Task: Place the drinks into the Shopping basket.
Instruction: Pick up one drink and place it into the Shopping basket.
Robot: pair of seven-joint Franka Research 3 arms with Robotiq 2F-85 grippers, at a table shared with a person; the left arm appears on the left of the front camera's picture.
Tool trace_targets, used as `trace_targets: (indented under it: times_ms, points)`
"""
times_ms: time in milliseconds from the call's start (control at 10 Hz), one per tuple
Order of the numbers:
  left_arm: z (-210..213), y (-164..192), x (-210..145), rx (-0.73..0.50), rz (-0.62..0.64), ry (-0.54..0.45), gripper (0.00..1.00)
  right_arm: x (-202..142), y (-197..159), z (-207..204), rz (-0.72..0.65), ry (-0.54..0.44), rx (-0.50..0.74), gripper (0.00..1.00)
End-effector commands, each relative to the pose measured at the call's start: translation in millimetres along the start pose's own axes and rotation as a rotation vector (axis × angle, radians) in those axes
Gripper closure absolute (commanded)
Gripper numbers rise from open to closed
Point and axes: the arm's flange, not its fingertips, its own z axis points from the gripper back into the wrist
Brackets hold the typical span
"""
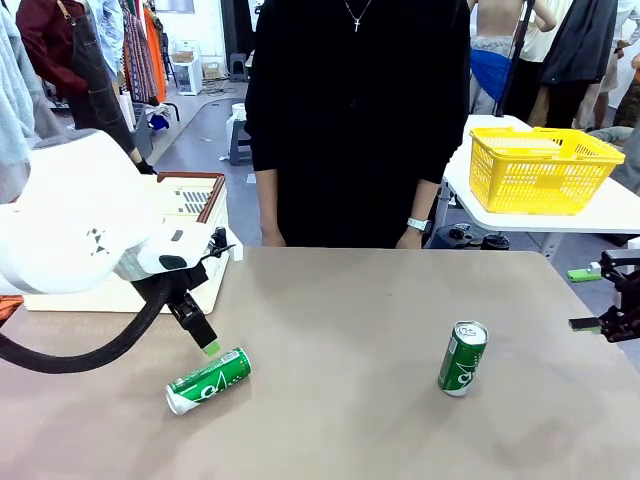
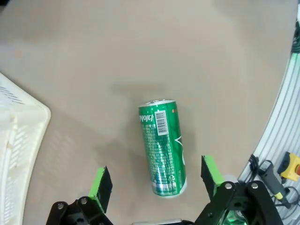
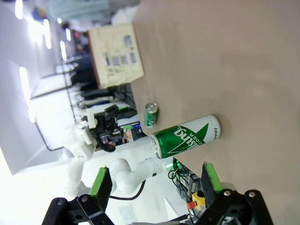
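One green drink can [image 1: 208, 378] lies on its side at the front left of the table. My left gripper [image 1: 207, 345] hangs just above it, open; in the left wrist view the can [image 2: 161, 147] lies lengthwise between the spread green pads [image 2: 101, 183] of that gripper [image 2: 156, 180]. A second green can [image 1: 463, 358] stands upright at the right. My right gripper [image 1: 585, 298] is open at the table's right edge, apart from it; in its wrist view [image 3: 155, 183] that can [image 3: 185, 136] is ahead of the fingers. The Shopping basket [image 1: 205, 190] stands at the back left behind my left arm.
A person in black stands at the far edge with both hands [image 1: 410, 236] by the table. A yellow mesh basket [image 1: 540, 165] sits on a separate white table at the back right. Bare tabletop [image 1: 340, 330] stretches between the two cans.
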Motion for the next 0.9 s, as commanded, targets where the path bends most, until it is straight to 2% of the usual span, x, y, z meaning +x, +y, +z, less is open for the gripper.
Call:
trace_targets:
  times_ms: [0,300,500,800]
  points:
    - [-22,3,4,0.012,0.008,0.062,0.0,-2,5,3,-0.016,0.007,-0.004,0.0]
    - [-53,-5,4,0.078,0.002,0.064,0.0,-2,5,3,-0.016,0.007,-0.004,0.0]
    - [-79,-9,3,0.084,-0.003,0.097,0.0,-2,5,3,-0.016,0.007,-0.004,0.0]
    - [-94,-10,-1,0.047,-0.025,0.158,0.0,-2,5,3,-0.016,0.007,-0.004,0.0]
